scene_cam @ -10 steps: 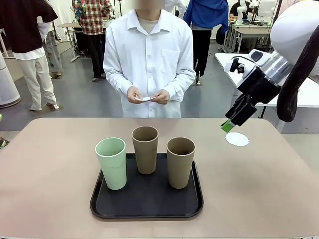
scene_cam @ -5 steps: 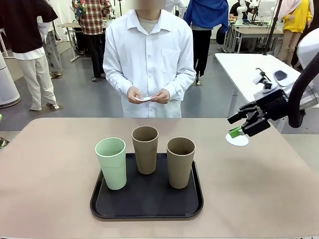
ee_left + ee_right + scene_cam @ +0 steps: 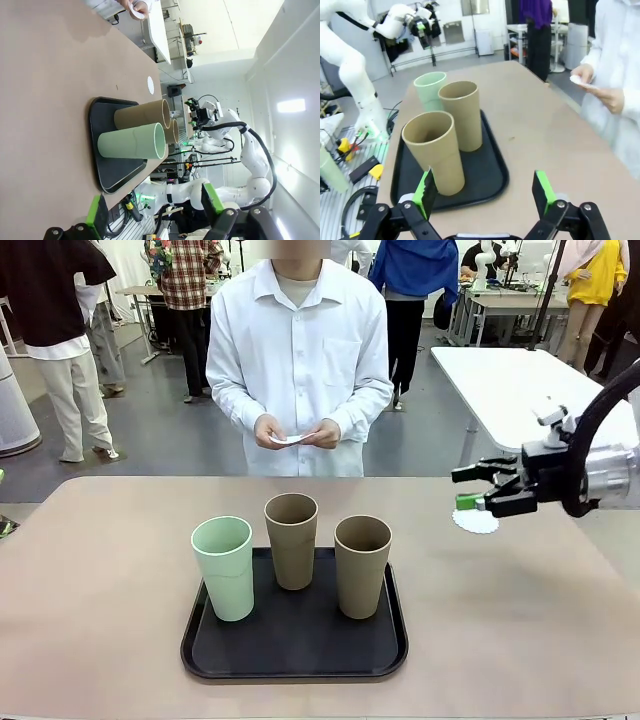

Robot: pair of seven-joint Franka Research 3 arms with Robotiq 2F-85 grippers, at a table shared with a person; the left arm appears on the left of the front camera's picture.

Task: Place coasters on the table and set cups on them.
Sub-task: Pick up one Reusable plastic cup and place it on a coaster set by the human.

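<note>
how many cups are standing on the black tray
3, all on the black tray: the mint green cup at left, the middle tan cup farthest back, the right tan cup at right. None seems hidden.

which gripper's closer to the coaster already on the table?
Right. The right gripper hovers open right by the coaster; the left gripper is beyond the tray, across the table from it.

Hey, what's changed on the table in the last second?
The right gripper, open and empty, swung from pointing down at the coaster to level, pointing toward the cups. The coaster, cups, tray and the person's hands stayed put.
</note>
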